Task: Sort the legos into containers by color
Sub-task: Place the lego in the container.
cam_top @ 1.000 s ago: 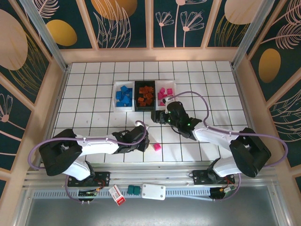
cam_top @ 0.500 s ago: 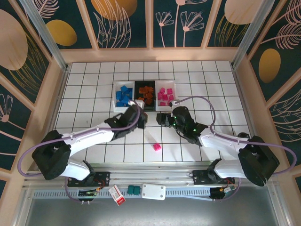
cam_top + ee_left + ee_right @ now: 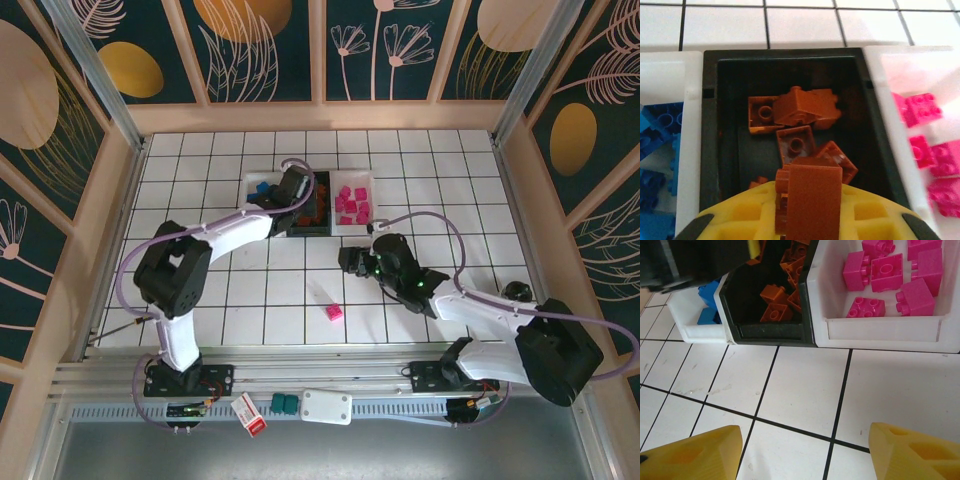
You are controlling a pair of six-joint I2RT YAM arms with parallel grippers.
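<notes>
Only thing with any print is the red-and-white tag (image 3: pixel 249 413) on the front rail, and it's too small to read. Counting left to right, there are three containers in a row. The left white container (image 3: pixel 692 150) has a jumble of blue legos (image 3: pixel 660 120) that I can't count properly. The black container (image 3: pixel 785 52) has at least four loose orange-brown legos (image 3: pixel 796 142). The left gripper (image 3: pixel 300 195) is right over it, clamped on one more orange-brown lego (image 3: pixel 810 195) between its yellow fingers (image 3: pixel 740 217). The right white container (image 3: pixel 880 332) has roughly seven pink legos (image 3: pixel 886 270). One stray pink lego (image 3: pixel 334 312) sits alone on the desk (image 3: pixel 200 160), well apart from the containers on the near side. The right gripper (image 3: pixel 805 440) is between that stray and the containers, with its jaws spread and nothing in them. On the rail beside the tag are two dark teal blocks (image 3: pixel 284 403), then a white box (image 3: pixel 326 406). The desk is white tile with black grid lines. It's boxed in by a pale wooden frame and dark teal panels with gold ovals and line-drawn flowers.
</notes>
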